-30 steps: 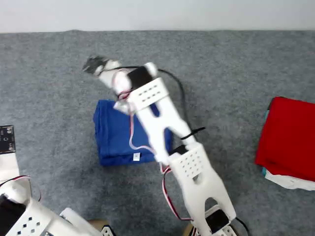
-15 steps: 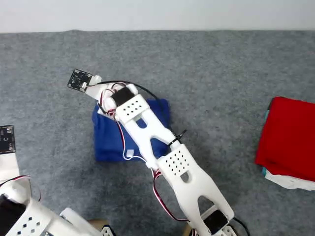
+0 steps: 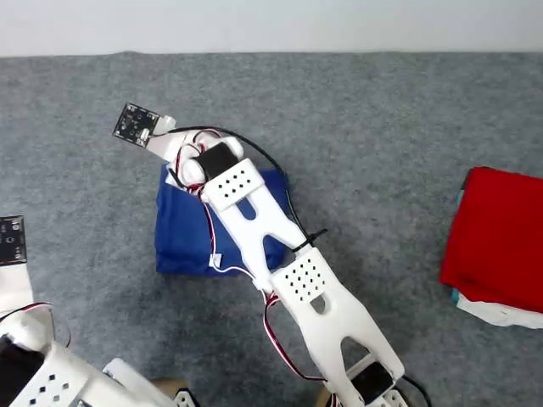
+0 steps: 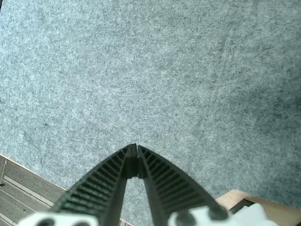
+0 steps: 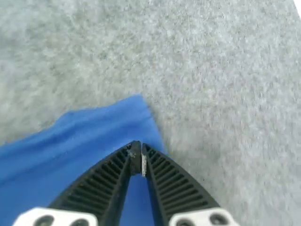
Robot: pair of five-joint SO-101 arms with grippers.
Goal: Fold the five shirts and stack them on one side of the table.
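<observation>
A folded blue shirt lies on the grey mat left of centre. My right arm stretches across it from the front edge, its wrist over the shirt's far left corner. In the right wrist view the right gripper is shut, its tips down on the blue shirt close to that corner; I cannot tell whether any cloth is pinched. My left gripper is shut with nothing in it, hanging over bare mat near the table's front left edge. A folded red shirt tops a stack at the right edge.
Under the red shirt, white cloth and a teal edge show in the stack. The left arm's base sits at the front left corner. Open grey mat runs between the blue shirt and the stack. A wooden floor shows past the table edge.
The right arm swung left and came down onto the blue shirt's far left corner. The shirt has shifted slightly left and looks neater. The left arm stayed put.
</observation>
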